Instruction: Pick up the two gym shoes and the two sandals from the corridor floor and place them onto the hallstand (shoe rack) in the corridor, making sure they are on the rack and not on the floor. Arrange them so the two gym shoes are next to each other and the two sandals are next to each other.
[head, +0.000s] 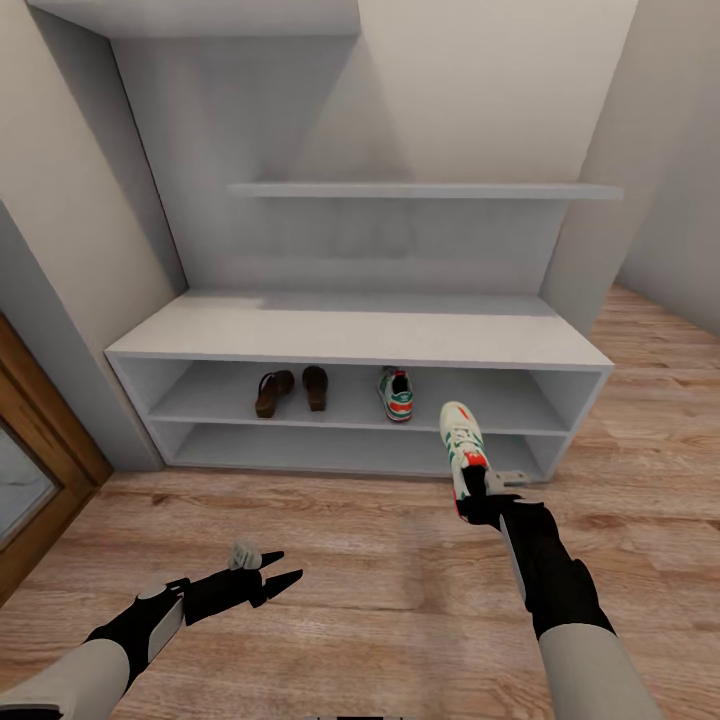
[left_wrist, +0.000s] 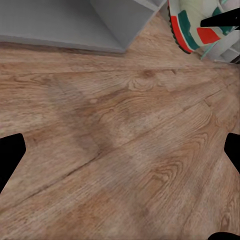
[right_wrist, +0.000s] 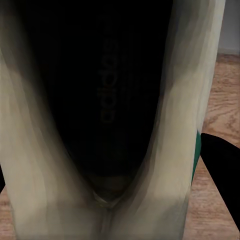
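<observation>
Right gripper clamped on the heel end of 1 gym shoe, toe aimed at the hallstand, held low and level with the upper open tier, probably so as to slide in beside the other gym shoe already resting there. 2 brown sandals side by side on the same tier, further along, leaving room for the pair of sneakers to end up together. Left gripper hanging open and empty over the corridor floor, out of the way. Hard to make out: right wrist view pressed into the dark shoe interior, faint lettering inside; exact finger contact hidden behind the shoe
</observation>
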